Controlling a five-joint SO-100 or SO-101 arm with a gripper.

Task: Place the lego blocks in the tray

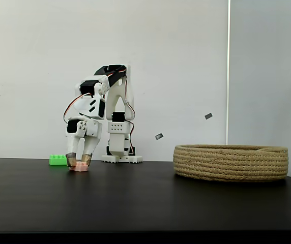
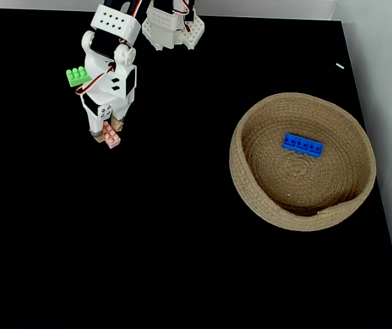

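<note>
- Pink brick (image 2: 111, 135) sits on the black table (image 2: 182, 240), at the left in both fixed views, and the gripper (image 1: 79, 161) is down on it — fingertips on either side of it in the side-on fixed view.
- White arm (image 1: 110, 101) folds over from its base (image 1: 121, 158) at the back of the table, wrist pointing straight down at the brick.
- Fingers (image 2: 117, 123) look pressed in against the pink brick, pinching it; from above the tips hide the contact, so a firm grip is likely but not certain.
- Brick is touching the tabletop in the side-on fixed view (image 1: 79, 168), with no gap under it.
- Green brick (image 2: 77, 76) lies on the table just behind the gripper, near the arm's base, partly tucked beside the white wrist housing.
- Over on the right — the tan rope basket (image 2: 251, 185), well apart from the arm.
- Blue brick (image 2: 303, 144) lies flat inside the basket, a little above its centre in the top-down fixed view.
- From the side the basket's coiled wall (image 1: 230, 162) hides whatever is inside.
</note>
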